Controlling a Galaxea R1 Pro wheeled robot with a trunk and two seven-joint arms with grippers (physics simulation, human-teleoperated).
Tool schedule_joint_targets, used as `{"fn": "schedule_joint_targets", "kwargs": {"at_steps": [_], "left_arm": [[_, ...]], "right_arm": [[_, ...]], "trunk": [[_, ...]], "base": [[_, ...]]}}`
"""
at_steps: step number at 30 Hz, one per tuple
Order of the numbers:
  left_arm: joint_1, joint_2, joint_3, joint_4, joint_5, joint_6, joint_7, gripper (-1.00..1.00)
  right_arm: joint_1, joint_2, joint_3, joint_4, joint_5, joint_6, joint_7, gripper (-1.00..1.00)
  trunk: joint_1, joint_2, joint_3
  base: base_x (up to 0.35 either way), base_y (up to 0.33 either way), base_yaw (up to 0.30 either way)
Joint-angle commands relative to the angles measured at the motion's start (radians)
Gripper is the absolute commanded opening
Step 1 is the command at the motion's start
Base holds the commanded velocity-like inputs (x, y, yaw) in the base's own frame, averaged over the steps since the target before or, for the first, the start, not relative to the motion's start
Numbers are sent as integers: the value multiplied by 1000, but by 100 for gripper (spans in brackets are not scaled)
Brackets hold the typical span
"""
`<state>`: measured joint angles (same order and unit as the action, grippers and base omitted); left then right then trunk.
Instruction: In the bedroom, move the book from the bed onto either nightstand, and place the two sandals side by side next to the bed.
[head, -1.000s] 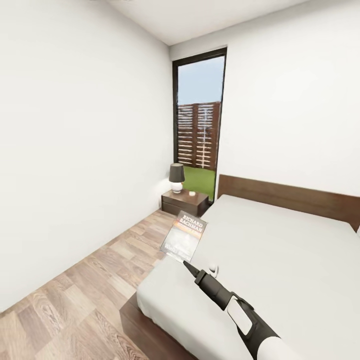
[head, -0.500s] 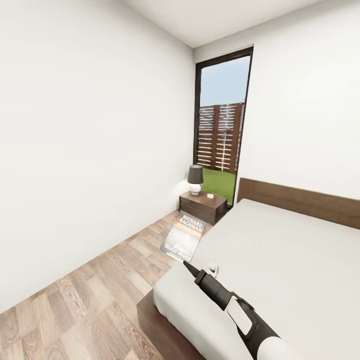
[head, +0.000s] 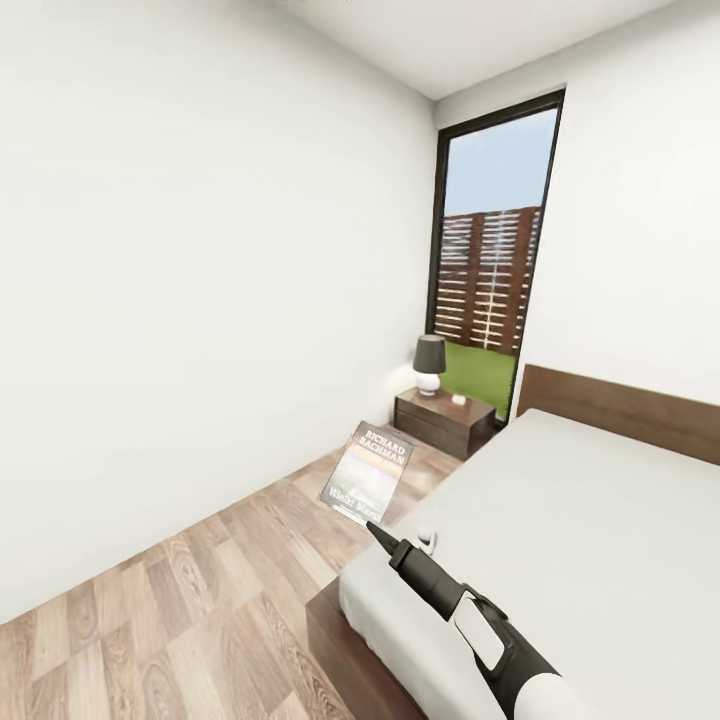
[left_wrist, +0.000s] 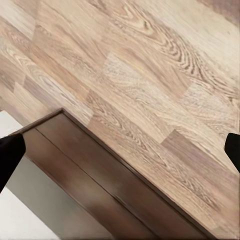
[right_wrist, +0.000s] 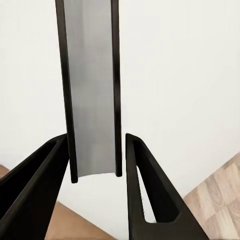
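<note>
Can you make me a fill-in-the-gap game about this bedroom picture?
1. The right gripper is holding up the ____.
2. The lamp stands on top of the ____.
3. The floor is made of ____ planks.
4. The left gripper has its fingers wide ____ above the floor.

Missing words: book; nightstand; wood; open

- Book (head: 367, 485): greyish cover, orange band, white lettering, dark picture.
- Bed (head: 570, 520): light-grey mattress, dark-brown frame.
- Nightstand (head: 443, 421): dark brown; lamp (head: 430, 363) with black shade, base seemingly white.
- Floor (head: 200, 600): tan wood-grain planks.
- Right pincer (right_wrist: 95, 165): black.
</note>
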<state>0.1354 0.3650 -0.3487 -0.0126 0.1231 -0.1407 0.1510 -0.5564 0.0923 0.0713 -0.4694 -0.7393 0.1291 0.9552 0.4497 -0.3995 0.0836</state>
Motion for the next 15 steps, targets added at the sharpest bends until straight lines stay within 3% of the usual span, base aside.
{"fn": "schedule_joint_targets", "kwargs": {"at_steps": [1,7,15], "left_arm": [[1,0,-9,-1,10,-2,2,100],[1,0,-9,-1,10,-2,2,100],[1,0,-9,-1,10,-2,2,100]], "right_arm": [[0,0,2,0,-12,10,1,-100],[0,0,2,1,-12,10,1,-100],[0,1,4,1,-11,10,2,-100]], "trunk": [[0,0,1],[0,0,4],[0,0,6]], "base": [[0,0,272],[0,0,225],[0,0,76]]}}
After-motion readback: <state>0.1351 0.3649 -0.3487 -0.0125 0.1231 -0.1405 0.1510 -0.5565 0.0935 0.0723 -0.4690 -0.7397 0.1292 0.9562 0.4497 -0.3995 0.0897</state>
